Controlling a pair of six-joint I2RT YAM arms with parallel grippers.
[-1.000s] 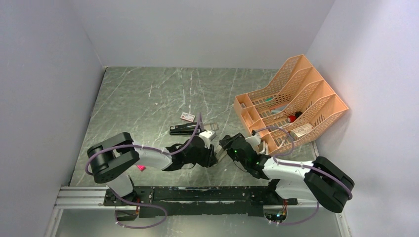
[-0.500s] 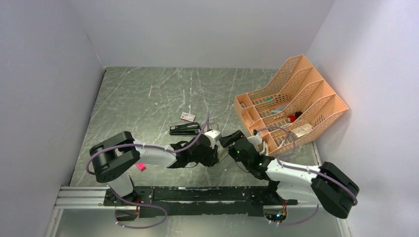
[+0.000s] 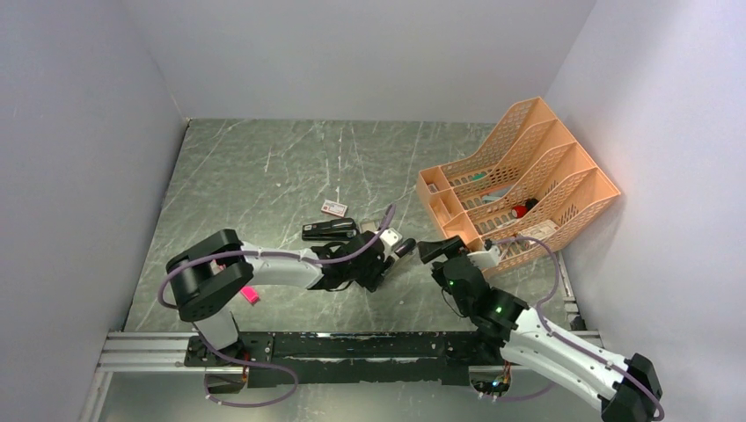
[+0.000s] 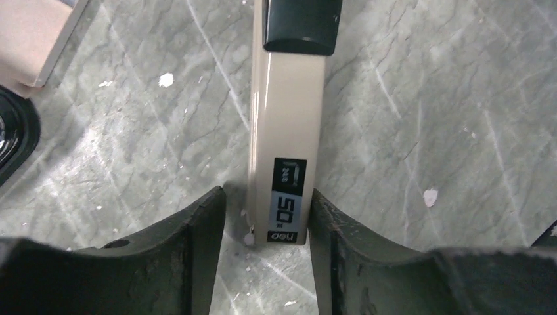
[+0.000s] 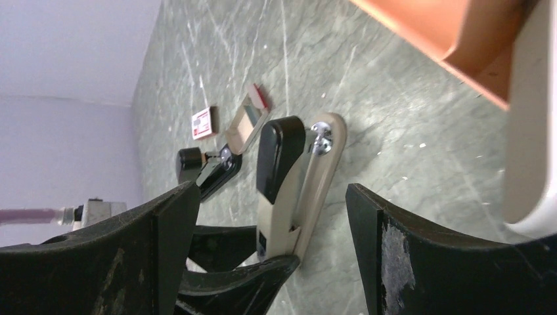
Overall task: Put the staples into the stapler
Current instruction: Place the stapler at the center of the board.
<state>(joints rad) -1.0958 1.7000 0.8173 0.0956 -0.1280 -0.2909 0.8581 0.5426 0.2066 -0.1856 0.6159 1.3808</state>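
Observation:
The glossy black stapler (image 3: 330, 230) lies closed on the marble table and also shows in the right wrist view (image 5: 207, 169). The small red-and-white staple box (image 3: 334, 208) lies just behind it (image 5: 203, 123). No loose staple strips show. My left gripper (image 3: 384, 255) is open, and its fingers straddle the rear end of a beige stapler with a black tip (image 4: 286, 131). The right finger touches it and the left stands apart. My right gripper (image 3: 433, 251) is open, empty and just right of that stapler (image 5: 299, 190).
An orange mesh file organiser (image 3: 519, 176) with a few items in it stands at the right, close to my right arm. A small open box piece (image 5: 246, 118) lies beside the beige stapler. A pink piece (image 3: 250, 296) lies near the left arm's base.
My right gripper has drawn back to the right, away from the beige stapler. My left gripper has moved slightly forward, and its fingers now stand around that stapler's end.

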